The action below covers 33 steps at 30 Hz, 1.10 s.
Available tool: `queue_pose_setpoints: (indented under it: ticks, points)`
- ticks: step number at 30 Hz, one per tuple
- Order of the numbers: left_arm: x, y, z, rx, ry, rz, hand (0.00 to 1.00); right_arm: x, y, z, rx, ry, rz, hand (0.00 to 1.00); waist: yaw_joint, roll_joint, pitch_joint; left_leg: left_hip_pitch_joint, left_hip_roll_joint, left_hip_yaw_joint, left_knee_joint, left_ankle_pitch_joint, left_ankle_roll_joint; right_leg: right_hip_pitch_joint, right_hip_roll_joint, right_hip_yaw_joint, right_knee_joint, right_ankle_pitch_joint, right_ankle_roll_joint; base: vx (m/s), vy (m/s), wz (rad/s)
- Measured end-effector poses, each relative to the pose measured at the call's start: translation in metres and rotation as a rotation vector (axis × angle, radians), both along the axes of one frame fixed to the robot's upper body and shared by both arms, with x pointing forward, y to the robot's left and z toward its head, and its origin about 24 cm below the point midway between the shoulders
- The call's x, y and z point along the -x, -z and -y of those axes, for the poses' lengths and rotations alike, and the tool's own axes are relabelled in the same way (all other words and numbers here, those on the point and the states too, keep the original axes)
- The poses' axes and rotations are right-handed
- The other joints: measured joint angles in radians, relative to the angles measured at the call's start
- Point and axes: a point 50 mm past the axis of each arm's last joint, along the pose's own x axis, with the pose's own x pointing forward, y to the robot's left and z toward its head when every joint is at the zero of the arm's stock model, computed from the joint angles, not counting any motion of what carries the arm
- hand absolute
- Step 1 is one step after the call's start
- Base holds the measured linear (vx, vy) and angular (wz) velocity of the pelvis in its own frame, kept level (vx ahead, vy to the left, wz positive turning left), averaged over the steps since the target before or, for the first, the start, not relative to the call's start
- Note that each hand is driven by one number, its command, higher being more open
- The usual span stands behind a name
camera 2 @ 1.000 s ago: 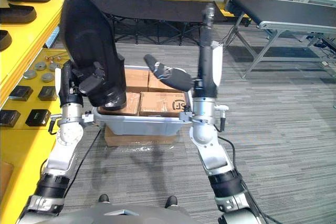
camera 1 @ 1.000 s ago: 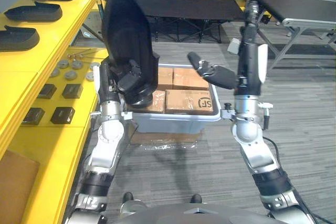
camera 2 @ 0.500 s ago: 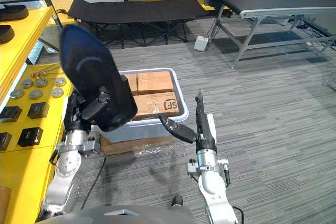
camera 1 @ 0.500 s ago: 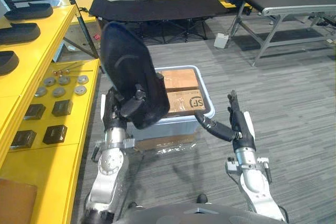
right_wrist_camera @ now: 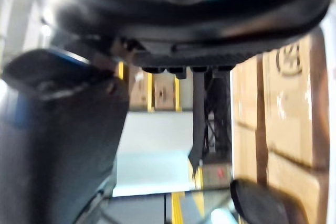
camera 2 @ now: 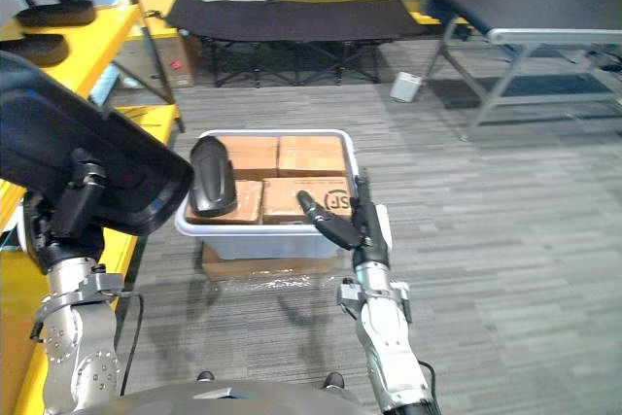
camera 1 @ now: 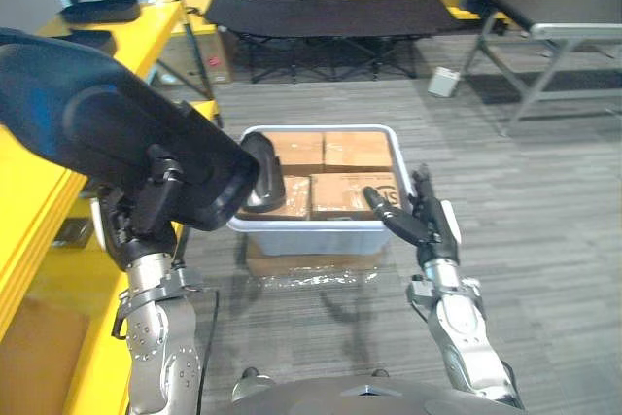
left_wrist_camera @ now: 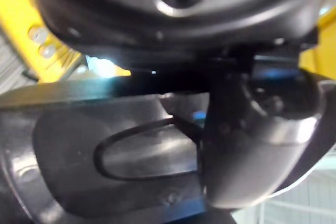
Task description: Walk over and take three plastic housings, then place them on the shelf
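Left robot hand (camera 1: pixel 157 199) grips housing (camera 1: pixel 107 133); we judge shelf (camera 1: pixel 27 211) lies just left. Right robot hand (camera 1: pixel 418 225) straight-fingered, empty.

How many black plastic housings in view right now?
4 housings: one held in the left hand, one in the grey bin on the cardboard boxes, two on the yellow shelf. The held one may hide more.

Bright, even light throughout, with bluish glare on the raised black housing (camera 1: pixel 87 114).
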Motion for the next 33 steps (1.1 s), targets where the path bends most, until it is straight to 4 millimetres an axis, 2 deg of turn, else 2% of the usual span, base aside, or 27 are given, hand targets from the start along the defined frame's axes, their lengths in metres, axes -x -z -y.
queue_pose_setpoints:
  ticks: [3, 4, 6, 8, 9, 10, 11, 12, 14, 16, 21, 23, 24, 26, 28, 29, 31, 33]
  points:
    - [0.016, 0.007, -0.013, -0.006, -0.078, -0.048, 0.0, -0.004, -0.002, -0.022, -0.004, -0.141, 0.01, 1.0, 0.043, -0.001, 0.0, -0.021, -0.006, -0.052, 0.022, -0.007, -0.001, 0.027, -0.002, -0.079, 0.005, -0.001, 0.0, 0.04, -0.009, 0.56]
    - [0.026, 0.011, -0.018, -0.007, -0.113, -0.079, 0.0, -0.007, -0.003, -0.031, 0.001, -0.207, 0.017, 1.0, 0.071, -0.005, 0.0, -0.036, -0.017, -0.09, 0.03, -0.007, 0.0, 0.041, -0.008, -0.121, 0.005, -0.001, 0.0, 0.02, 0.017, 0.77]
    - [0.036, 0.015, -0.024, -0.007, -0.137, -0.11, 0.0, -0.012, -0.003, -0.035, 0.02, -0.246, 0.02, 1.0, 0.1, -0.013, 0.002, -0.067, -0.039, -0.153, 0.046, -0.004, 0.007, 0.078, -0.021, -0.194, 0.005, -0.01, 0.012, 0.0, 0.036, 1.03]
    - [0.042, 0.017, -0.026, 0.013, -0.137, -0.113, 0.0, -0.016, -0.006, -0.034, 0.036, -0.25, 0.035, 1.0, 0.114, -0.018, 0.003, -0.101, -0.06, -0.2, 0.046, 0.013, 0.025, 0.102, -0.031, -0.268, 0.006, -0.023, 0.023, -0.01, 0.024, 1.08]
    - [0.044, 0.018, -0.028, 0.016, -0.134, -0.112, 0.0, -0.018, -0.007, -0.032, 0.044, -0.246, 0.042, 1.0, 0.111, -0.02, 0.004, -0.116, -0.068, -0.202, 0.047, 0.013, 0.049, 0.11, -0.035, -0.298, 0.006, -0.032, 0.028, -0.04, 0.021, 1.25]
    - [0.044, 0.018, -0.027, 0.025, -0.118, -0.105, 0.0, -0.019, -0.009, -0.027, 0.057, -0.226, 0.048, 1.0, 0.106, -0.019, 0.01, -0.135, -0.062, -0.174, 0.054, 0.019, 0.077, 0.128, -0.037, -0.342, 0.007, -0.041, 0.034, -0.04, 0.039, 1.46]
    - [0.043, 0.019, -0.025, 0.051, -0.084, -0.083, 0.0, -0.021, -0.009, -0.016, 0.082, -0.187, 0.046, 1.0, 0.097, -0.007, 0.022, -0.148, -0.038, -0.113, 0.077, 0.036, 0.087, 0.151, -0.041, -0.396, 0.033, -0.06, 0.042, -0.08, 0.099, 1.58]
    - [0.044, 0.02, -0.021, 0.072, -0.07, -0.073, 0.0, -0.023, -0.008, -0.006, 0.108, -0.154, 0.04, 1.0, 0.106, 0.001, 0.032, -0.15, -0.034, -0.109, 0.088, 0.054, 0.062, 0.16, -0.054, -0.426, 0.07, -0.083, 0.052, -0.08, 0.117, 1.1]
    - [0.048, 0.021, -0.022, 0.074, -0.086, -0.071, 0.0, -0.025, -0.01, -0.003, 0.107, -0.138, 0.044, 1.0, 0.113, 0.014, 0.043, -0.153, -0.034, -0.108, 0.096, 0.053, 0.062, 0.159, -0.06, -0.425, 0.083, -0.09, 0.058, -0.07, 0.107, 0.2]
    - [0.051, 0.018, -0.022, 0.064, -0.09, -0.07, 0.0, -0.026, -0.011, -0.003, 0.099, -0.138, 0.048, 1.0, 0.11, 0.016, 0.05, -0.152, -0.033, -0.097, 0.097, 0.053, 0.062, 0.156, -0.064, -0.405, 0.087, -0.091, 0.058, -0.04, 0.058, -0.16]
    - [0.044, 0.003, -0.011, -0.067, -0.015, -0.048, 0.0, -0.026, -0.015, -0.006, 0.083, -0.173, 0.066, 1.0, 0.097, 0.005, 0.064, -0.163, -0.051, -0.066, 0.095, 0.049, 0.059, 0.11, -0.113, -0.377, 0.148, -0.103, 0.066, -0.03, 0.07, -0.11]
    - [0.037, -0.004, -0.009, -0.114, 0.044, -0.017, 0.0, -0.026, -0.017, -0.007, 0.074, -0.166, 0.077, 1.0, 0.079, 0.001, 0.068, -0.183, -0.072, -0.095, 0.103, 0.05, 0.067, 0.082, -0.148, -0.358, 0.235, -0.154, 0.071, 0.01, 0.068, 0.58]
    - [0.025, -0.01, -0.006, -0.143, 0.105, 0.019, 0.0, -0.025, -0.016, -0.006, 0.065, -0.142, 0.078, 1.0, 0.057, -0.002, 0.081, -0.19, -0.102, -0.159, 0.116, 0.055, 0.076, 0.066, -0.147, -0.264, 0.301, -0.213, 0.05, 0.0, 0.05, 1.0]
    - [0.013, -0.017, 0.0, -0.165, 0.178, 0.059, 0.0, -0.022, -0.013, -0.005, 0.054, -0.115, 0.064, 1.0, 0.043, -0.002, 0.086, -0.188, -0.136, -0.228, 0.101, 0.076, 0.074, 0.073, -0.147, -0.158, 0.353, -0.261, 0.017, -0.01, 0.01, 1.38]
    - [0.007, -0.023, 0.003, -0.197, 0.23, 0.094, 0.0, -0.023, -0.015, -0.006, 0.052, -0.117, 0.076, 1.0, 0.044, -0.007, 0.094, -0.19, -0.163, -0.281, 0.066, 0.113, 0.065, 0.075, -0.148, -0.111, 0.37, -0.312, 0.034, -0.02, -0.065, 1.03]
    - [0.006, -0.023, 0.004, -0.2, 0.234, 0.096, 0.0, -0.027, -0.018, -0.006, 0.057, -0.129, 0.093, 1.0, 0.062, 0.005, 0.109, -0.196, -0.164, -0.295, 0.059, 0.129, 0.059, 0.074, -0.144, -0.113, 0.373, -0.326, 0.066, -0.07, -0.126, 0.37]
    - [0.01, -0.018, 0.003, -0.186, 0.223, 0.067, 0.0, -0.03, -0.022, -0.006, 0.067, -0.143, 0.111, 1.0, 0.076, 0.039, 0.127, -0.201, -0.15, -0.308, 0.059, 0.138, 0.061, 0.073, -0.128, -0.124, 0.38, -0.333, 0.067, -0.1, -0.101, 0.21]
    - [0.016, -0.012, 0.001, -0.175, 0.209, 0.03, 0.0, -0.031, -0.023, -0.002, 0.092, -0.158, 0.114, 1.0, 0.083, 0.055, 0.133, -0.206, -0.137, -0.315, 0.059, 0.142, 0.06, 0.072, -0.116, -0.136, 0.389, -0.344, 0.064, -0.09, -0.068, 0.14]
